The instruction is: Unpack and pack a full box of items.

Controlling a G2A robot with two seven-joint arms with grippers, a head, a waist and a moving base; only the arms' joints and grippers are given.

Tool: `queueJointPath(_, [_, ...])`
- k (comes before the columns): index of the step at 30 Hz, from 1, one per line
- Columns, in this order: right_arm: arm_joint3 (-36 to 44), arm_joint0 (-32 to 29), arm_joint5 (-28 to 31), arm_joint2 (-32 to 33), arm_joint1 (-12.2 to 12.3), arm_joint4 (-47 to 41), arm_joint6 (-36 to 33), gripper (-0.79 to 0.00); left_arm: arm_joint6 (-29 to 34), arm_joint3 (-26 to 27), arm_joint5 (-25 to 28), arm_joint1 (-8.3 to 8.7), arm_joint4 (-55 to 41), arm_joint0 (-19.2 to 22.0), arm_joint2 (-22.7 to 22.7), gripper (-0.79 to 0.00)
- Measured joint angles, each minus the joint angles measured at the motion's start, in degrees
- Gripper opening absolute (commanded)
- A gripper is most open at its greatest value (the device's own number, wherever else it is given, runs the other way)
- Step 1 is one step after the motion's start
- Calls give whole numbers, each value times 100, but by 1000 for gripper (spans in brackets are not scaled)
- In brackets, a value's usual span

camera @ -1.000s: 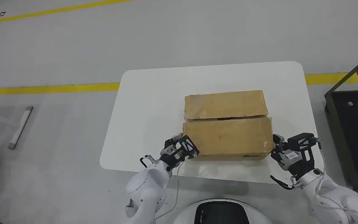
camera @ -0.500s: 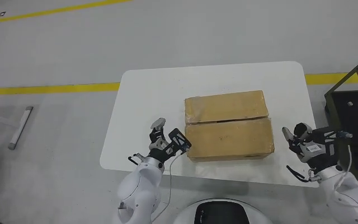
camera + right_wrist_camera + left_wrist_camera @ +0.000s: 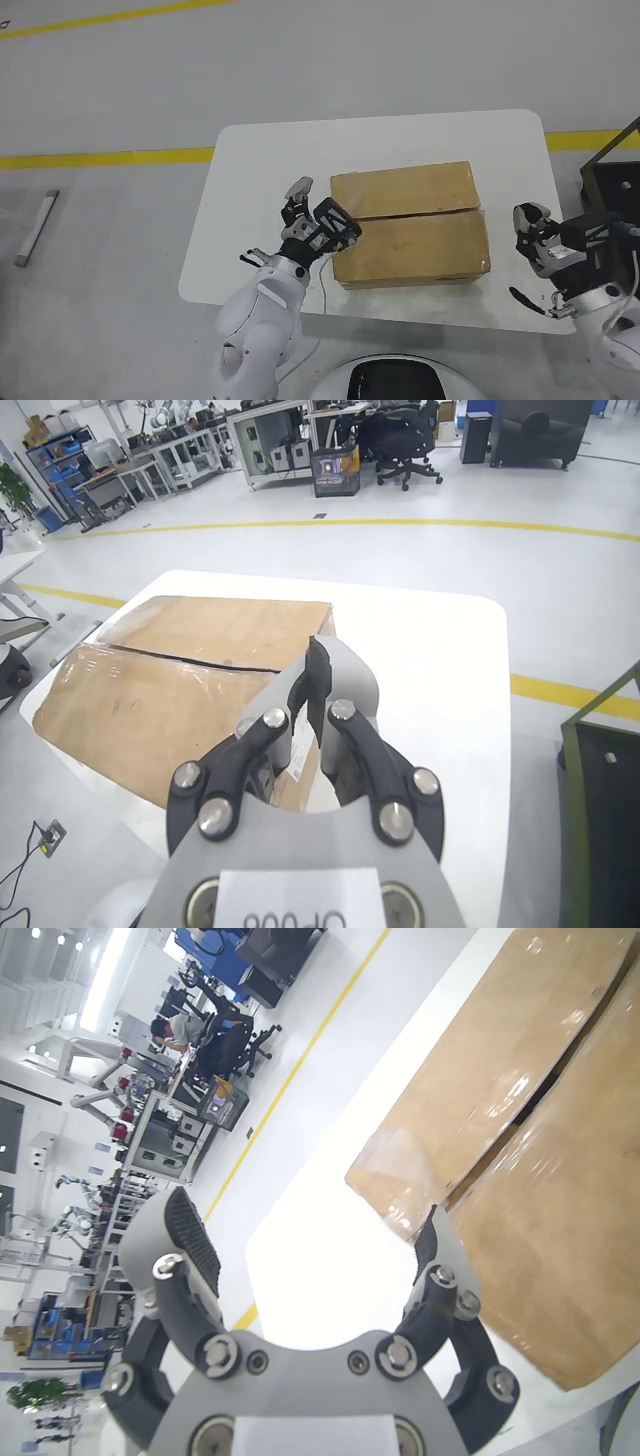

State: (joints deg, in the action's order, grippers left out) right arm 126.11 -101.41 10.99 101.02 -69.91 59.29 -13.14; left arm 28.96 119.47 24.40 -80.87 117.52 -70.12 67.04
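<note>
A brown cardboard box [image 3: 410, 225] lies on the white table [image 3: 260, 170], its two top flaps closed with a dark seam between them and glossy tape over them. My left gripper [image 3: 315, 203] is open at the box's left end, level with the seam. In the left wrist view the left gripper [image 3: 310, 1228] has one fingertip [image 3: 434, 1233] right by the corner of the box [image 3: 530, 1138]. My right gripper [image 3: 528, 222] is shut on nothing, a little off the box's right end. The right gripper [image 3: 316, 662] hangs above the table beside the box [image 3: 165, 680].
A dark green cart frame [image 3: 612, 200] stands close to the table's right edge, also seen as the cart frame [image 3: 595, 760]. Bare table surface lies left of and behind the box. A grey bar [image 3: 35, 227] lies on the floor at far left.
Both grippers left the box's near corners. The left one rose along the box's left end toward the seam. The right one drew back to the right, away from the box.
</note>
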Motion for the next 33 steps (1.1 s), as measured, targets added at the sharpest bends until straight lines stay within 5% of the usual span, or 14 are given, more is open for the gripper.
queueJointPath(8, [20,-169,65,-218,-6,207,55,-785,1100,-254,-1044,-250,-1585,539,-524,0])
queueJointPath(28, [-110,-163,-94,-383,-19,390,175,-785,945,-352,-1099,-271,-1798,524,-615,0])
queueJointPath(33, [-134,-128,-72,-394,-17,400,159,-785,1640,-675,-1640,-380,-2393,805,-686,0])
